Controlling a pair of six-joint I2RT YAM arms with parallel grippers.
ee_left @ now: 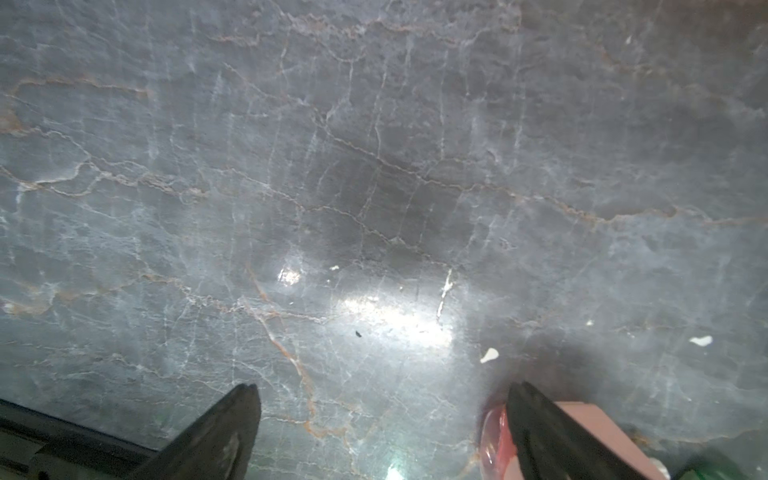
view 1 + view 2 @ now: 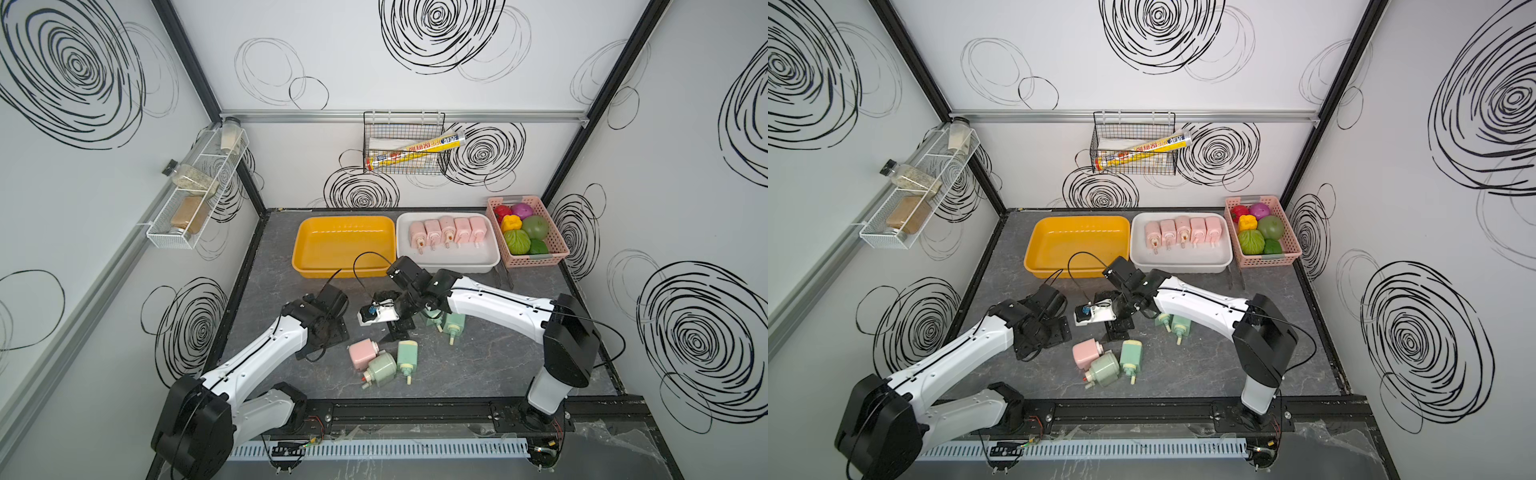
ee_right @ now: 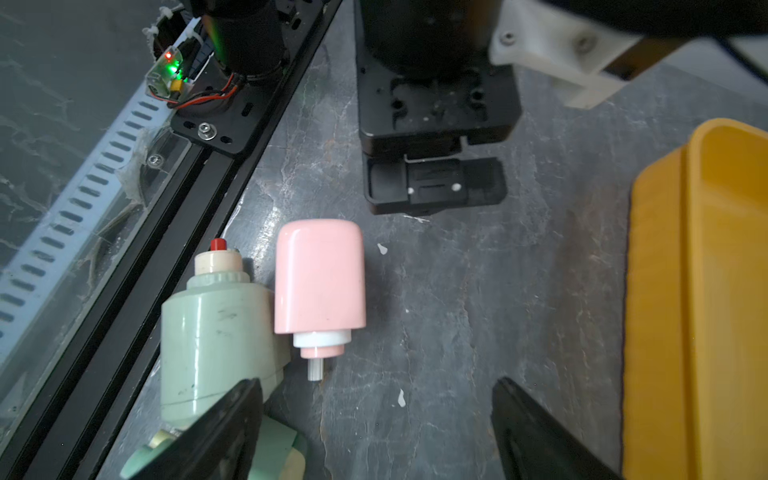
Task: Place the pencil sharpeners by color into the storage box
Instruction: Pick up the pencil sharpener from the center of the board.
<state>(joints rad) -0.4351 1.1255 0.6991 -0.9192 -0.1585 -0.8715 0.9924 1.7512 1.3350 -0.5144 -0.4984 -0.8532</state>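
Pink pencil sharpener, the only one of its colour on the worktop, lies on its side touching a green sharpener. It is well apart from the white tray that holds five pink sharpeners. It lies straight ahead of the right gripper, long axis along the approach, crank stub toward the spread, empty jaws. The left gripper, also spread and empty, has it just outside one finger.
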